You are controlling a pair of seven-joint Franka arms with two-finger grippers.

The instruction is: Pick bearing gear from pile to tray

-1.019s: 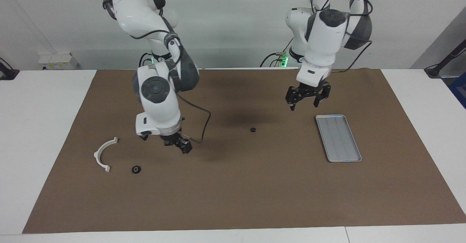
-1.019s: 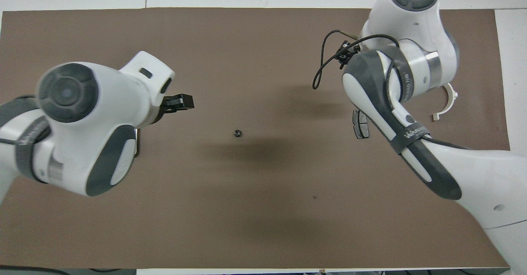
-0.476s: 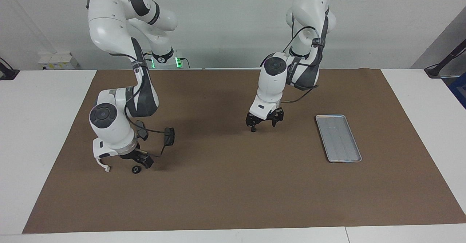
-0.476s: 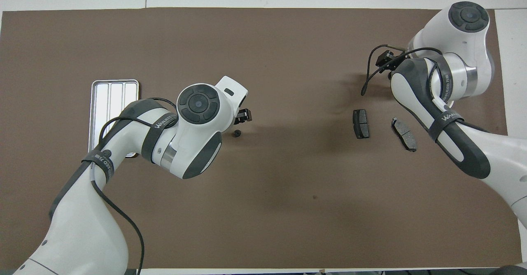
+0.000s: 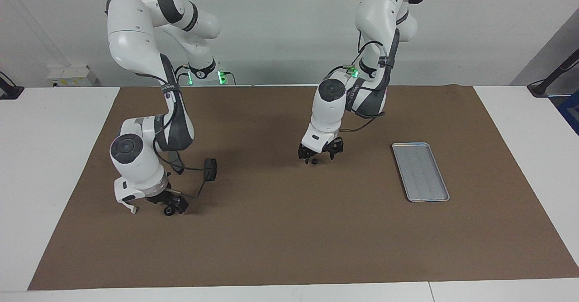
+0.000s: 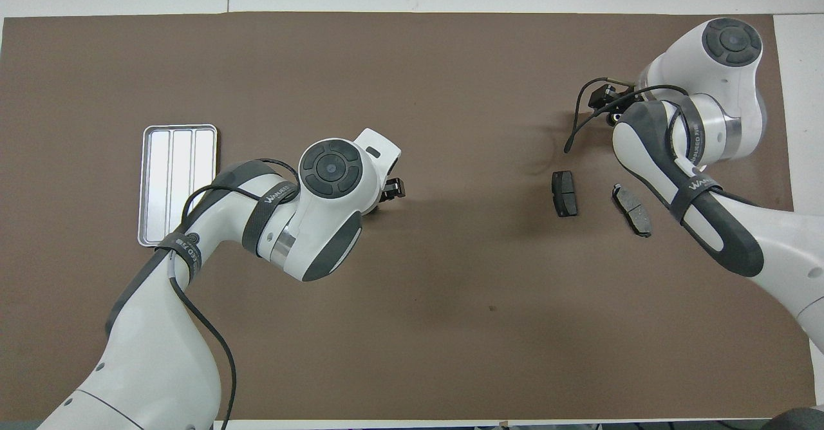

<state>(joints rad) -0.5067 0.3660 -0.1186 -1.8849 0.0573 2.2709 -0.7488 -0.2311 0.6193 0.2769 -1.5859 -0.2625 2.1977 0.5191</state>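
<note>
Parts and hardware counted on the brown mat [image 5: 289,247]

Two robot arms, one silver tray [image 5: 420,171], two dark brake pads [image 6: 564,193] [image 6: 632,209], two small black round pieces [image 5: 313,161] [image 5: 168,211], and one white plastic arc [image 5: 131,209], mostly hidden.

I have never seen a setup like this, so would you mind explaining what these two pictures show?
Two white robot arms work at a table covered by a brown mat. One picture faces the robots from across the table; the other looks down from above them.

The left gripper is low over a small black round part, jaws open around it. The right gripper is low, open too, at another black round part, beside a white plastic arc mostly hidden by the arm. Two dark brake pads lie nearer the robots. The silver tray sits empty at the left arm's end. Nothing is lifted.
</note>
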